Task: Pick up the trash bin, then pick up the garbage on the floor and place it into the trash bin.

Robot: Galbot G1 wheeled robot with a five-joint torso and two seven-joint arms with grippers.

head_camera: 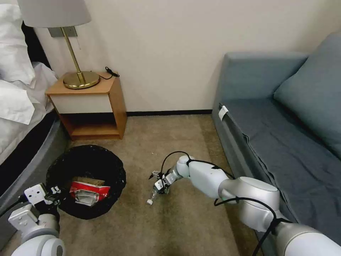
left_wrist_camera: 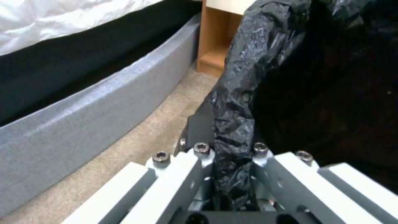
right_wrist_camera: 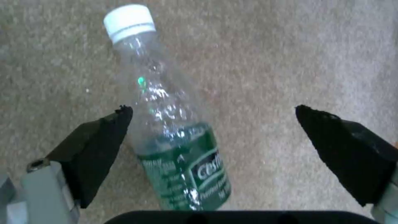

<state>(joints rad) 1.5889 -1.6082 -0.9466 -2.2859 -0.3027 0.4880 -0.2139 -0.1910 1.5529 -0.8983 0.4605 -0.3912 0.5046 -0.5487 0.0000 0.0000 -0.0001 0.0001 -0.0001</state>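
Beside the bed's grey base, the left gripper (head_camera: 53, 193) is clamping a fold of the black liner at the near rim of the trash bin (head_camera: 117, 170); in the left wrist view the bunched plastic is running straight down between its closed fingers (left_wrist_camera: 199, 155), which looks like a way of keeping the bin's mouth steady and turned up toward the robot while litter is dropped in. A red-and-white packet (head_camera: 88, 192) is already lying inside, on top of something tan. Moving right across the carpet, the small clear bottle (head_camera: 153, 195) is lying on its side on the floor, well apart from the bin, its white cap (right_wrist_camera: 129, 21) pointing away from the wrist. The right gripper (head_camera: 161, 185) is hovering low over it with its dark pads (right_wrist_camera: 99, 140) spread wide on either side of the green-labelled body, seemingly lined up across the bottle's width to close on that part.
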